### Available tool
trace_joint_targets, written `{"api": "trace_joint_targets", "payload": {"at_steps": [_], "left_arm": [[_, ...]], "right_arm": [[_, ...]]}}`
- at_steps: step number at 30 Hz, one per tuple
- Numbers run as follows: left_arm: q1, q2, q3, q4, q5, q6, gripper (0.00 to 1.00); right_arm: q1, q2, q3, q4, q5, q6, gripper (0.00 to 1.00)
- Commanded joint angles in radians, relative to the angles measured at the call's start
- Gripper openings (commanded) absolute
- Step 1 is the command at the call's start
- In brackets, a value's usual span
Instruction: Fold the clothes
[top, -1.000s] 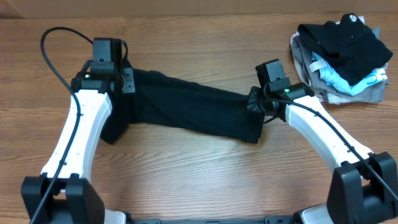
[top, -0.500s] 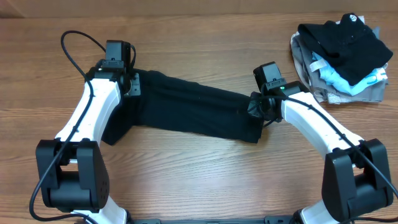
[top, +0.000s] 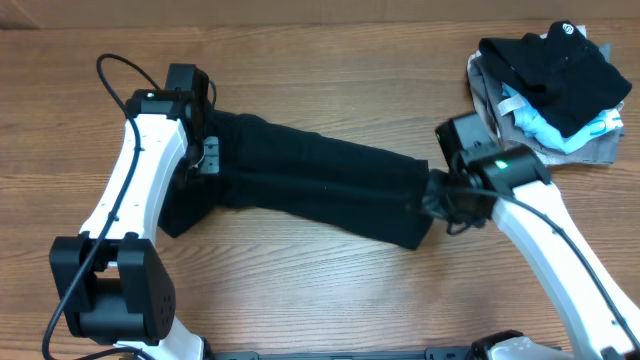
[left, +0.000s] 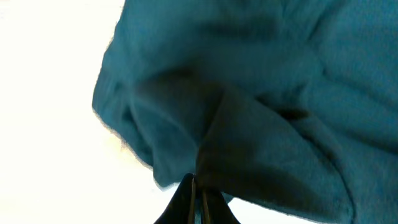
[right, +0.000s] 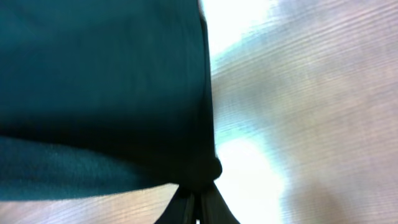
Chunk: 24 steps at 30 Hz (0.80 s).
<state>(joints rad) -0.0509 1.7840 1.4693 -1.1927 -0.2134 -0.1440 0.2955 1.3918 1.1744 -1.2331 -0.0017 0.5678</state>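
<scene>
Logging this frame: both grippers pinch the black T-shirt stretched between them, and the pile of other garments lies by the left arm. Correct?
Not quite: the overhead view shows the pile of other garments by the right arm, not the left. The rest holds: the left gripper and right gripper each pinch the black T-shirt stretched between them.

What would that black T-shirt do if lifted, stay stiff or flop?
Probably floppy: the black T-shirt lies in soft creases, stretched between the left gripper and right gripper. Likely light: each holds it by a thin pinched fold. Lifted, its middle may sag.
</scene>
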Motion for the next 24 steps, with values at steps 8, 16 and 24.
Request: {"api": "trace_joint_targets", "payload": {"at_steps": [8,16,24], "left_arm": [[-0.002,-0.029,0.026,-0.225,-0.003,-0.048,0.04],[-0.003,-0.037,-0.026,-0.208,0.002,-0.055,0.04],[-0.003,-0.037,-0.185,0.177,0.026,-0.056,0.04]], "right_arm": [[0.006,-0.047,0.021,-0.204,-0.061,0.035,0.04],[0.048,-0.047,0.002,-0.189,-0.082,0.039,0.04],[0.043,-0.040,-0.171,0.153,-0.058,0.038,0.04]]}}
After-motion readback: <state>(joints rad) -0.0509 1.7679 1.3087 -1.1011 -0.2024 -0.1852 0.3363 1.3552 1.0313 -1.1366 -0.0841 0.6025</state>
